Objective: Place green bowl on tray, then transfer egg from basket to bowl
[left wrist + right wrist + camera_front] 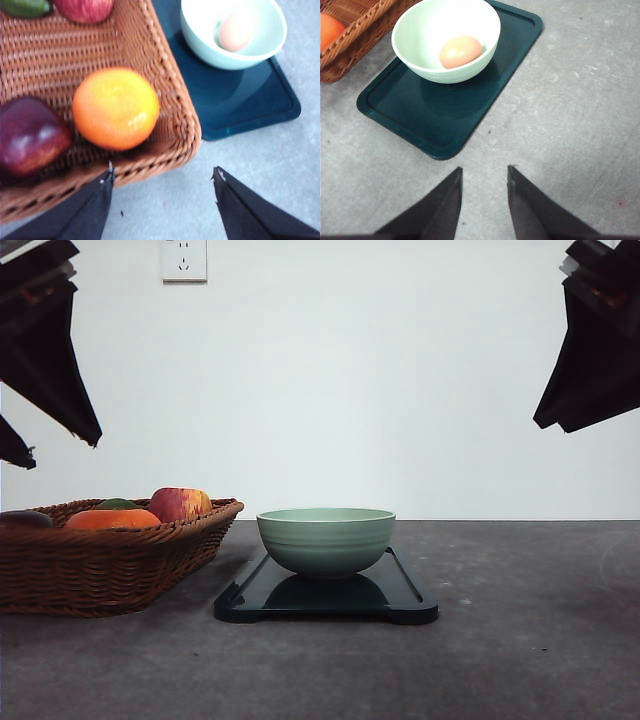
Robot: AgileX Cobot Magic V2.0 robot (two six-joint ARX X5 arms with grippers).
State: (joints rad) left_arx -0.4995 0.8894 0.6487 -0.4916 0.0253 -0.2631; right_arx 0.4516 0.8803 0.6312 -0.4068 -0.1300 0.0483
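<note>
Egg (460, 51) in bowl (420, 47), beyond fingers (450, 200).

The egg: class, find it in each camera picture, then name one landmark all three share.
Front view: the egg is hidden by the wall of the green bowl.
Left wrist view: the egg lies inside the bowl.
Right wrist view: the egg lies inside the bowl.
Shared landmark: the bowl standing on the dark tray.

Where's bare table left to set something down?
Bare table right of the tray, and along the front edge ahead of the tray and basket. The narrow gap between basket and tray is tight. The tray's free end beside the green bowl is bare; the basket is crowded with fruit.
</note>
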